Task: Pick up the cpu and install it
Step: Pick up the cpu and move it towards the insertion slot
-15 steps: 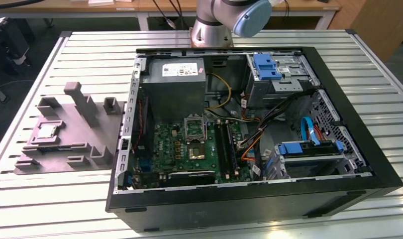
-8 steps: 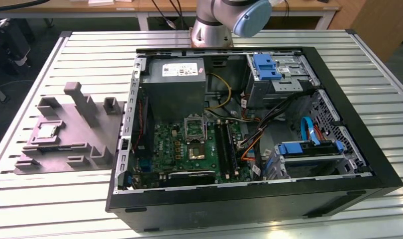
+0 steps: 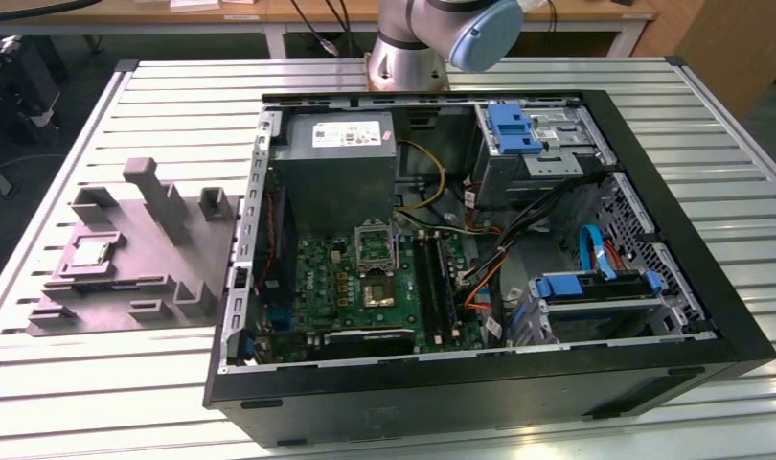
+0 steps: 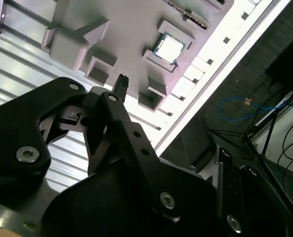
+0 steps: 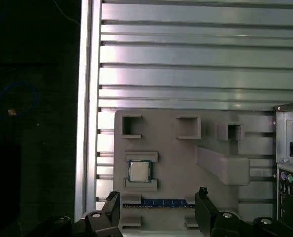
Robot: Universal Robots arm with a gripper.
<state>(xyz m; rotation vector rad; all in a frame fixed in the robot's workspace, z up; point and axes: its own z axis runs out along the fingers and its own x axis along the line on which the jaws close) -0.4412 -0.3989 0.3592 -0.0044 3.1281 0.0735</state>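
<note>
The cpu [image 5: 139, 171] is a small silvery square chip lying flat in a pocket of the grey moulded tray [image 5: 186, 163]. In the exterior view the cpu [image 3: 92, 251] sits on the tray [image 3: 120, 287] at that view's left, outside the computer case. The second wrist view also takes in the cpu [image 4: 169, 48]. My gripper [image 5: 157, 202] hovers well above the tray, open, its two black fingertips [image 5: 203, 197] wide apart with nothing between them. The chip lies just off to one side of the gap. On the motherboard the cpu socket [image 3: 379, 290] stands open, its metal frame [image 3: 373, 244] lifted.
The open black computer case [image 3: 490, 383] fills the exterior view's middle and right, with a grey power-supply box [image 3: 343, 144], cables and blue drive brackets [image 3: 593, 286] inside. A memory stick [image 5: 166, 202] lies in the tray beside the chip. The slatted metal table [image 5: 186, 64] extends beyond the tray.
</note>
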